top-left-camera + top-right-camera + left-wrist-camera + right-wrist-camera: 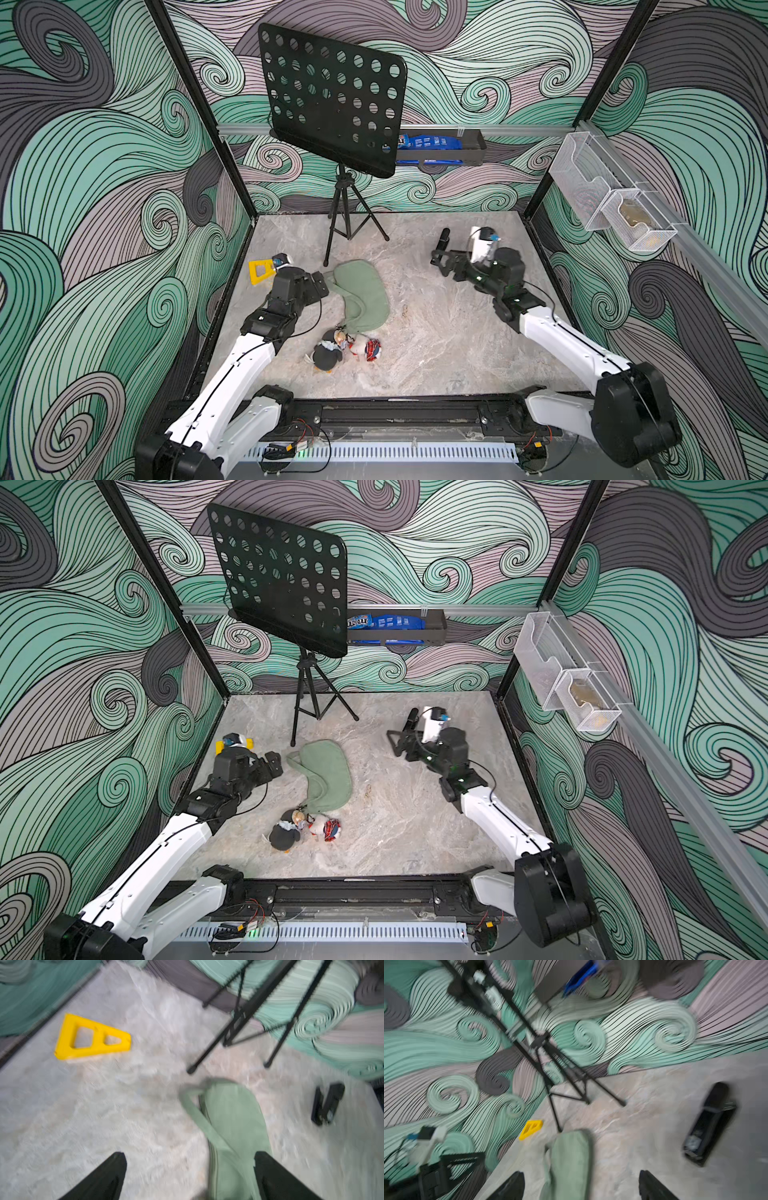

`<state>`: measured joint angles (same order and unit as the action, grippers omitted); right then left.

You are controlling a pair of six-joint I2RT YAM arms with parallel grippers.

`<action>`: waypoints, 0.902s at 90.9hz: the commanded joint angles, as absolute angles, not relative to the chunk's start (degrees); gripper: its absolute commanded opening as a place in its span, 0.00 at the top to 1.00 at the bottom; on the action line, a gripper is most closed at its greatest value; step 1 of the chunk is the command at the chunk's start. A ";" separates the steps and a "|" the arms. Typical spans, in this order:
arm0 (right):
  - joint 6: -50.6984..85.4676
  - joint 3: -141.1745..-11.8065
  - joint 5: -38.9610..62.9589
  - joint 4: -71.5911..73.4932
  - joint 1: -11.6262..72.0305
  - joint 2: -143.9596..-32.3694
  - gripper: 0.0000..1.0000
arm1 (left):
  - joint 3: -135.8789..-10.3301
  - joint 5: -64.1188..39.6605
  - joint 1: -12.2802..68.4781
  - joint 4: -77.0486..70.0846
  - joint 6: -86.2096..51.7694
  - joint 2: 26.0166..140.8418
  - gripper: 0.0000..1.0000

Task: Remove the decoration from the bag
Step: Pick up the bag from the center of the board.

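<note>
The bag [362, 296] is laid flat left of the middle of the table [436, 353], its far end close to a foot of the music stand [345, 216]. The decoration [347, 349], a cluster of small plush toys, is seen touching the bag's near end. The left gripper [321, 286] is held spread just beside the bag. The right gripper [439, 261] is spread too, well apart from it, and bare tabletop is left between them.
</note>
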<state>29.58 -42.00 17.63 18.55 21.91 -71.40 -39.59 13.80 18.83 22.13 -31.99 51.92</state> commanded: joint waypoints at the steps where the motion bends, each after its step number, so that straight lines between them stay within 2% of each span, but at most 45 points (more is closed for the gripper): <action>1: 31.86 -44.71 14.10 15.06 29.76 -74.77 0.17 | -41.80 15.89 26.25 34.67 -35.92 49.02 0.01; 10: 33.17 -48.07 10.16 15.51 37.57 -80.52 0.21 | -40.63 14.35 28.22 36.48 -35.44 45.46 0.01; 18: 32.67 -53.08 5.63 12.46 44.17 -85.94 0.21 | -39.46 21.69 28.11 37.84 -33.53 41.17 0.01; 38: 32.29 -64.16 -0.25 4.61 52.60 -99.10 0.25 | -37.50 23.59 27.76 40.48 -33.13 31.17 0.01; 73: 33.94 -71.58 -12.18 -4.57 56.88 -109.32 0.28 | -39.28 19.63 27.72 40.23 -32.01 30.84 0.01; 82: 34.90 -72.71 -12.42 -5.72 56.85 -111.24 0.35 | -39.23 19.48 27.73 40.09 -32.01 31.22 0.01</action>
